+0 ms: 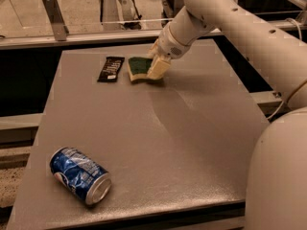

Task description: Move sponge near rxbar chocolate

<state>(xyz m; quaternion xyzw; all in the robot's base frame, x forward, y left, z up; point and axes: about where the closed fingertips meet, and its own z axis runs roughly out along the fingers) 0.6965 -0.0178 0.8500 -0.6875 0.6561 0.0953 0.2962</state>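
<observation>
The sponge [138, 67], dark green on top with a pale yellow base, sits low at the table surface at the far middle. It is just right of the rxbar chocolate [111, 68], a flat black-brown bar, with a narrow gap between them. My gripper [154, 63] reaches in from the upper right and is shut on the sponge's right end. One pale finger [159, 67] shows in front of the sponge. I cannot tell whether the sponge touches the table.
A blue soda can [80, 175] lies on its side at the near left of the grey table [192, 143]. My white arm [240, 28] crosses the far right corner. A metal rail and a dark gap run behind the table.
</observation>
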